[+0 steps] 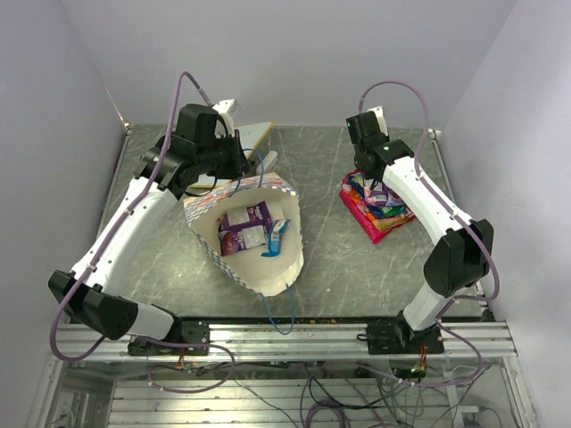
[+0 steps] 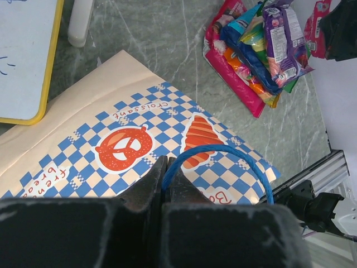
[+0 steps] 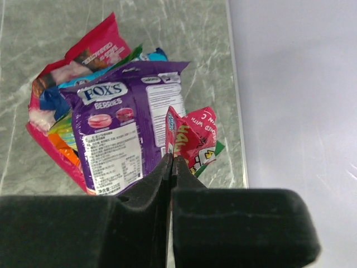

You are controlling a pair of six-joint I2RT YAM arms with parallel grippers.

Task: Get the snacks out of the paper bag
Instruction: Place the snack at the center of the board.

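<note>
The cream paper bag (image 1: 268, 272) with its blue checkered band (image 2: 139, 128) lies on its side mid-table, mouth toward the arms. Inside it lie a purple packet (image 1: 243, 227) and a blue-and-white packet (image 1: 278, 236). My left gripper (image 1: 243, 171) (image 2: 166, 167) is shut on the bag's blue string handle (image 2: 223, 149) at the far end of the bag. A pile of snacks (image 1: 375, 207) (image 2: 256, 50) lies on the table to the right, with a purple FOXS packet (image 3: 120, 128) on top. My right gripper (image 1: 379, 185) (image 3: 171, 161) is shut on the edge of a small red packet (image 3: 192, 137) just over that pile.
A flat white board with a yellow edge (image 1: 254, 134) (image 2: 22, 56) lies behind the bag, with a white cylinder (image 2: 81, 22) beside it. A metal rail (image 1: 294, 334) runs along the near table edge. The right wall (image 3: 295, 84) stands close to the snack pile.
</note>
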